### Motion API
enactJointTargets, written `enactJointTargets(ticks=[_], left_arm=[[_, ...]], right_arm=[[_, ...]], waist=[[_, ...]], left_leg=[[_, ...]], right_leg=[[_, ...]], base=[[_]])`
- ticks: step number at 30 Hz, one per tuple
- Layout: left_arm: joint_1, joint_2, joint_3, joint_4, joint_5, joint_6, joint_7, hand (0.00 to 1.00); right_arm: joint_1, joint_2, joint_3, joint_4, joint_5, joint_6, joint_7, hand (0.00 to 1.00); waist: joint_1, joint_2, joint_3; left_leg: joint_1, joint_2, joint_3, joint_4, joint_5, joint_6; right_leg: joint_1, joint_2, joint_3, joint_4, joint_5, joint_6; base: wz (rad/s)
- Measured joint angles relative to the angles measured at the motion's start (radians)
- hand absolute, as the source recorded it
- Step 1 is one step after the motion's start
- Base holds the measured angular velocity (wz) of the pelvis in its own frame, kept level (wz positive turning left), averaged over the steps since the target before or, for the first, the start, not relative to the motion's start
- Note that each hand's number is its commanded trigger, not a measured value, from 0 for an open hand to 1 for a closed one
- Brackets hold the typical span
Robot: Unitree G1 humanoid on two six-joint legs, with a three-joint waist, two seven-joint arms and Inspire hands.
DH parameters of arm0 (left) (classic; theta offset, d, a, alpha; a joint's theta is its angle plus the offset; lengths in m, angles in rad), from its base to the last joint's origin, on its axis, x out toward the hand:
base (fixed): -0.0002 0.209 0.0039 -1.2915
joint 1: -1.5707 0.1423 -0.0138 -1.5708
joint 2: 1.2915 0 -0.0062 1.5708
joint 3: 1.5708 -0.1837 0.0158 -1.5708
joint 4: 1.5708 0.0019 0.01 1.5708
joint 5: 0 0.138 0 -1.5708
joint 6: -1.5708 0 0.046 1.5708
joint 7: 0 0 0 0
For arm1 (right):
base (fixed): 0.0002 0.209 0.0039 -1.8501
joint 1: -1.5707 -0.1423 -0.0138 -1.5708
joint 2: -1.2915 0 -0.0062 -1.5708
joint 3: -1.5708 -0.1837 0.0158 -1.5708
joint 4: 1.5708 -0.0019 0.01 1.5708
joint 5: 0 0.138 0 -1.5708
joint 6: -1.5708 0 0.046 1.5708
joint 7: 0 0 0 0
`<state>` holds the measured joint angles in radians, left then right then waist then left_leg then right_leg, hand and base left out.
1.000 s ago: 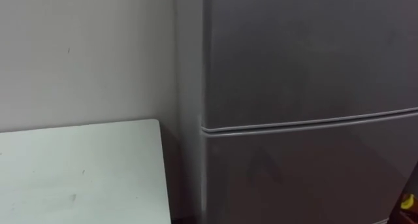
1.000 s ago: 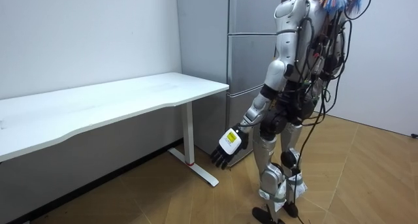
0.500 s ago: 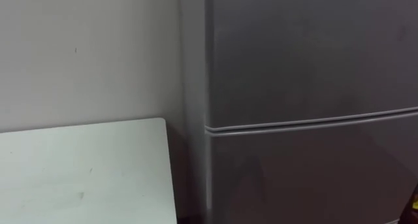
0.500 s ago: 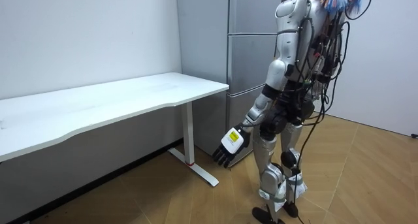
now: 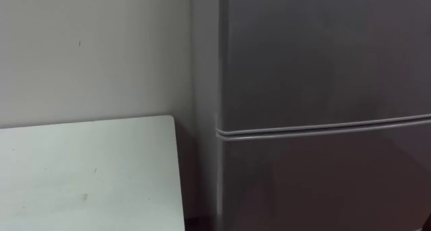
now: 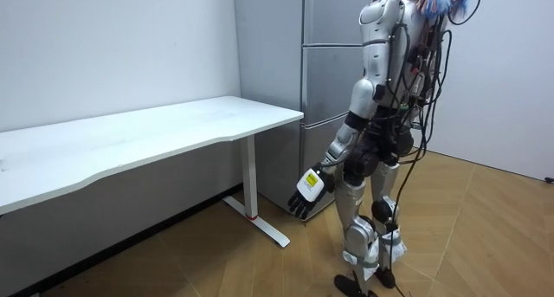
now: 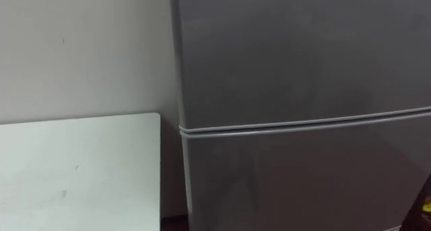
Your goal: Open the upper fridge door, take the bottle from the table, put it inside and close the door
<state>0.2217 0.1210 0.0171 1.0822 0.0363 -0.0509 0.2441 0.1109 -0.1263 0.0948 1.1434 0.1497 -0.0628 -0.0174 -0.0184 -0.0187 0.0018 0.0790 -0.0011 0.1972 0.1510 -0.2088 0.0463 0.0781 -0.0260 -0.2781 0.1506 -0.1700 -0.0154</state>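
Your robot stands upright before the shut grey fridge, just off the end of the white counter. Of the bottle you get a mere dark sliver with a yellow spot at the right eye view's lower right edge, low before the fridge front; what holds it you cannot tell. The room view gives you the left hand, hanging by the thigh, fingers relaxed and empty. The eye views give the seam splitting the fridge front.

fridge top & right side cropped, table cut off left, corner obj unclear
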Motion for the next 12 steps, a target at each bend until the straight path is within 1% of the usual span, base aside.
enactJointTargets(ticks=[3,4,6,12], left_arm=[[-0.005,0.0,0.0,0.0,0.0,0.0,-0.002,0.0],[-0.008,0.001,0.0,0.0,-0.001,0.0,-0.001,0.0],[-0.01,0.001,-0.001,0.002,-0.003,0.0,-0.001,0.0],[-0.008,0.003,-0.001,0.003,-0.002,0.0,0.001,0.0]], right_arm=[[-0.002,0.0,0.001,0.008,0.0,0.0,0.015,0.0],[-0.003,0.0,0.001,0.015,0.001,0.001,0.019,0.0],[-0.002,0.0,0.001,0.016,0.0,0.001,0.021,0.0],[-0.004,0.001,0.001,0.02,-0.001,0.001,0.022,0.0]], waist=[[-0.001,-0.005,0.0009],[0.0,-0.007,0.0029],[0.0,-0.009,0.0038],[0.001,-0.013,0.0014]], left_leg=[[0.006,-0.003,-0.006,-0.001,0.0,0.0],[0.012,-0.003,-0.006,-0.001,0.0,0.001],[0.017,-0.003,-0.007,-0.003,-0.004,0.001],[0.014,-0.004,-0.011,0.0,-0.005,0.002]], right_leg=[[0.005,-0.001,0.0,-0.001,-0.003,0.003],[0.004,-0.001,0.001,-0.001,-0.004,0.003],[0.006,-0.002,0.001,0.0,-0.008,0.004],[0.006,-0.003,-0.003,0.001,-0.008,0.004]], base=[[0.06],[0.0],[0.0],[0.0]])
